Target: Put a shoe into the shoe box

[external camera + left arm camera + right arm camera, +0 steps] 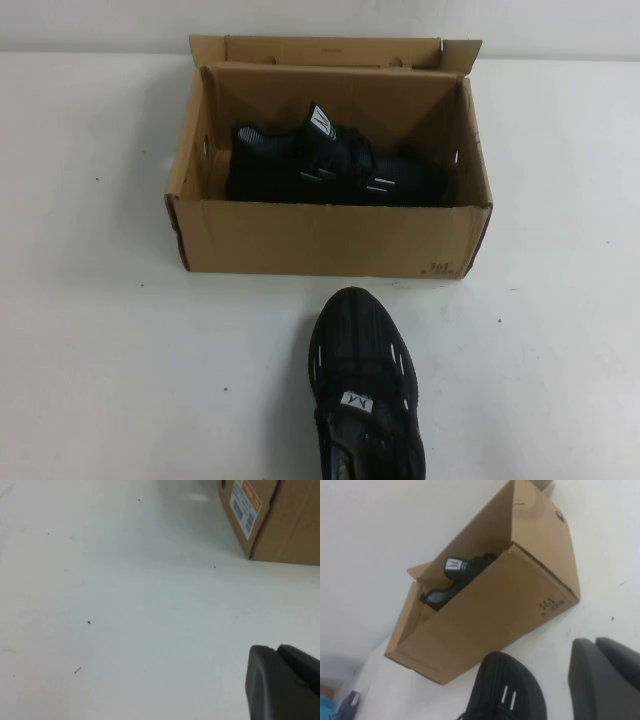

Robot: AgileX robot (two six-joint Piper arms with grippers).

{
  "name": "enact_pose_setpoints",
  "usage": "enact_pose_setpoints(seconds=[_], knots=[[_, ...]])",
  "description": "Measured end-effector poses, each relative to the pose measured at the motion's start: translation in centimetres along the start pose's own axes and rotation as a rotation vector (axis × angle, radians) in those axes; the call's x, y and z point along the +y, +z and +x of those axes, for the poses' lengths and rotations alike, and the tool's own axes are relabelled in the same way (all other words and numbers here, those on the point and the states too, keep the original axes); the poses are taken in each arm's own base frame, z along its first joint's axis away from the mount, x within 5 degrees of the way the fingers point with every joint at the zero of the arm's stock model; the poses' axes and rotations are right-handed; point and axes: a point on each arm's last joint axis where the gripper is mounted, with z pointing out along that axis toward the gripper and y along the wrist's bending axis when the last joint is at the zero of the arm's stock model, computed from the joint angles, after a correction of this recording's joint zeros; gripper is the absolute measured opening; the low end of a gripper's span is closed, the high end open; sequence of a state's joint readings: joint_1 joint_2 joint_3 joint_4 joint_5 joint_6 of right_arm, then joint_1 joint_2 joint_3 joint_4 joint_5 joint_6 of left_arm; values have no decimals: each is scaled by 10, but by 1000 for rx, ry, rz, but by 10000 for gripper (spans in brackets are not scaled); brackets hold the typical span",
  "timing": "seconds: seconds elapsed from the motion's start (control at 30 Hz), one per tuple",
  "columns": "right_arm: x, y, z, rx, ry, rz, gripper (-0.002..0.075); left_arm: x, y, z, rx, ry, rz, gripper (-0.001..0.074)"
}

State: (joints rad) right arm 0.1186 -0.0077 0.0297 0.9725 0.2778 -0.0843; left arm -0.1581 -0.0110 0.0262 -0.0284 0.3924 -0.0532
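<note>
An open cardboard shoe box point(320, 240) stands at the middle back of the white table. One black shoe point(330, 170) lies inside it on its side. A second black shoe point(362, 385) rests on the table just in front of the box, toe toward it. Neither arm shows in the high view. My left gripper point(277, 650) is shut and empty, low over bare table, with the box's corner point(280, 520) ahead. My right gripper point(595, 642) is shut and empty, beside the toe of the loose shoe point(502, 690), facing the box point(495, 610) and the shoe inside it point(457, 572).
The box's lid flap point(330, 50) stands up at the back. A white and orange label point(245, 505) is on the box's end wall. A blue and dark object point(342, 707) lies beyond the table's edge in the right wrist view.
</note>
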Motion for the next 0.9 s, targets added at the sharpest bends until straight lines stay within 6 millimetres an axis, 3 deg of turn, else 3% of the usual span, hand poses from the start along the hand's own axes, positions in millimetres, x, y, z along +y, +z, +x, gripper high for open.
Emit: enact_pose_setpoints(seconds=[0.9], knots=[[0,0,1,8,1,-1,-17,0,0,0,0,0,0,-4]])
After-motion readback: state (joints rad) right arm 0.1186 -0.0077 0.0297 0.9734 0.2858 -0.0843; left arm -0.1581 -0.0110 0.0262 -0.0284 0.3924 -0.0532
